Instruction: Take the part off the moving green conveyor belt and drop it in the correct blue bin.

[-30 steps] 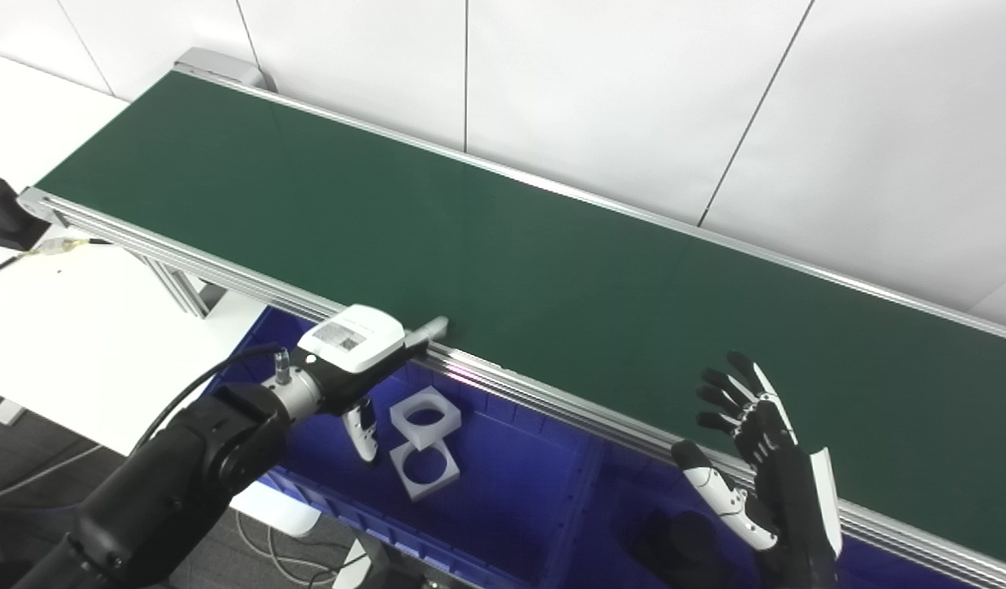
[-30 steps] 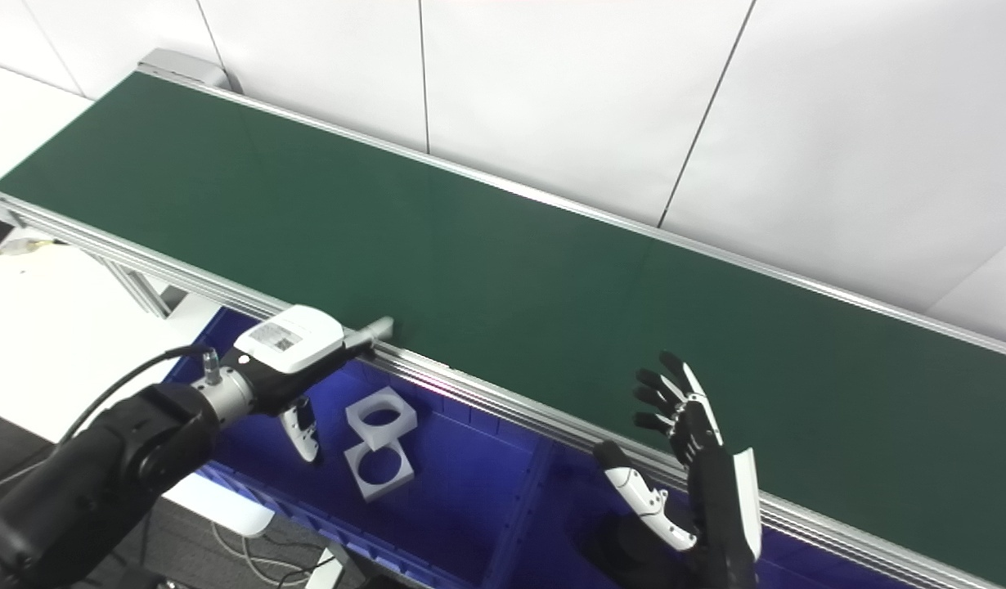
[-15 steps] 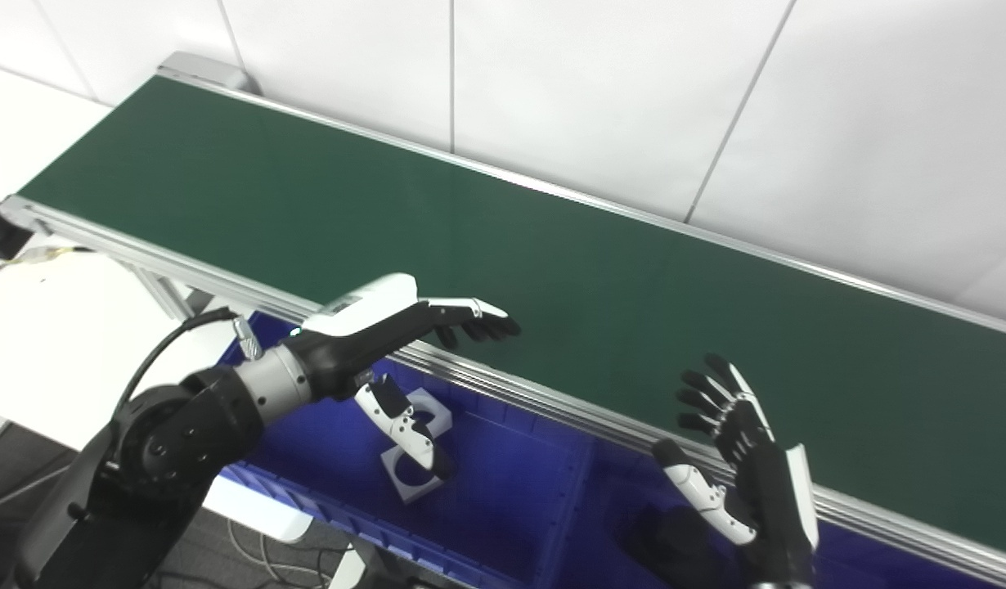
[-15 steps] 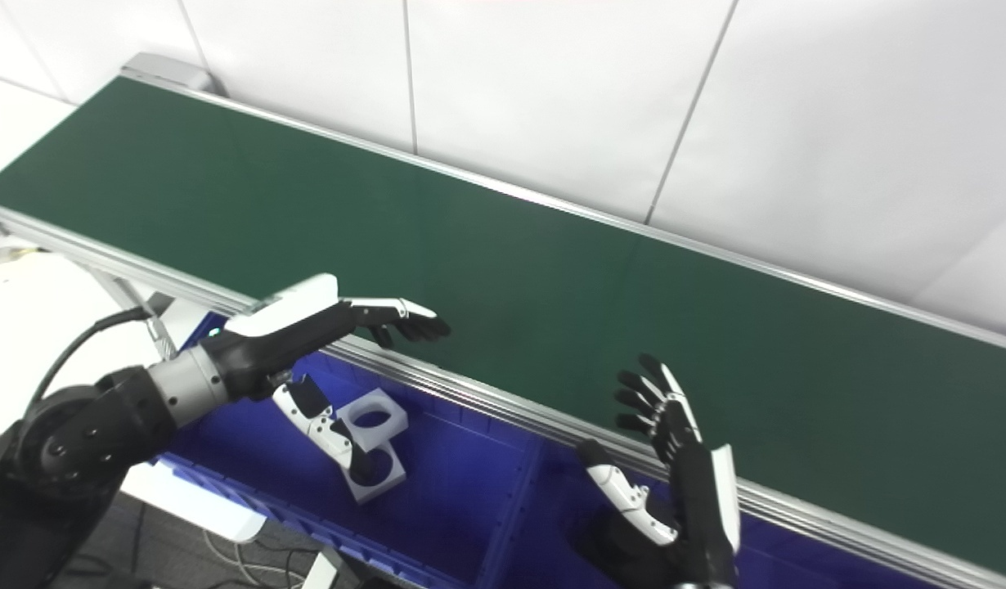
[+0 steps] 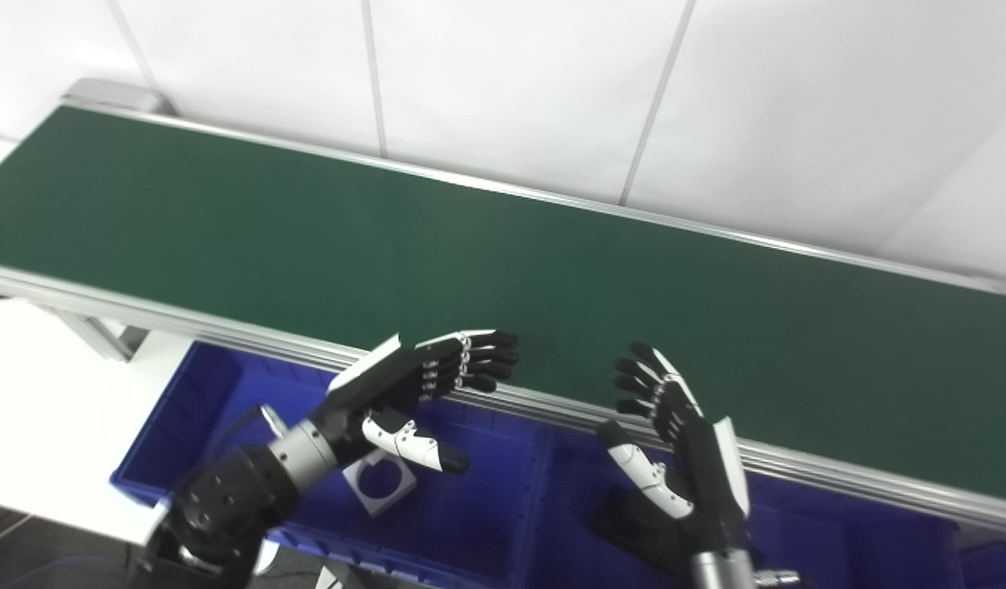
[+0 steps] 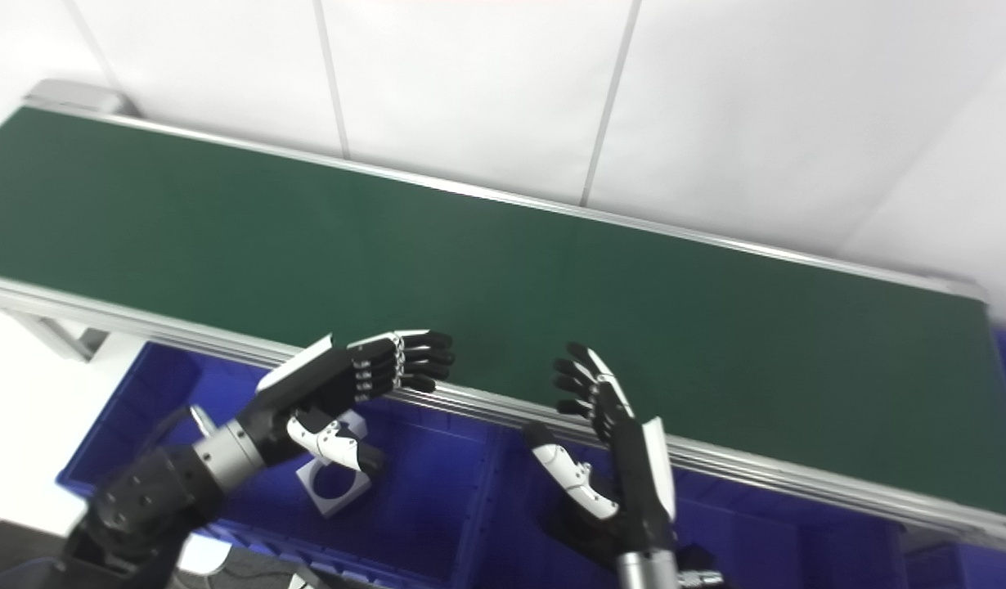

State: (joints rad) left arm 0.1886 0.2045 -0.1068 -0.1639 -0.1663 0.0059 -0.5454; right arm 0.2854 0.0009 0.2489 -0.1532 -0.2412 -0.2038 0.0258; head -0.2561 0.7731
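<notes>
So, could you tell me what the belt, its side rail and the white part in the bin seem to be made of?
Belt: matte green rubber or PVC, no glare. Side rail: brushed aluminium, silvery and grooved. White part: probably plastic, though foam is possible; flat, dull white.

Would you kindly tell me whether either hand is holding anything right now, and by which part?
Nothing is held: the left hand and right hand are both open and empty.
</notes>
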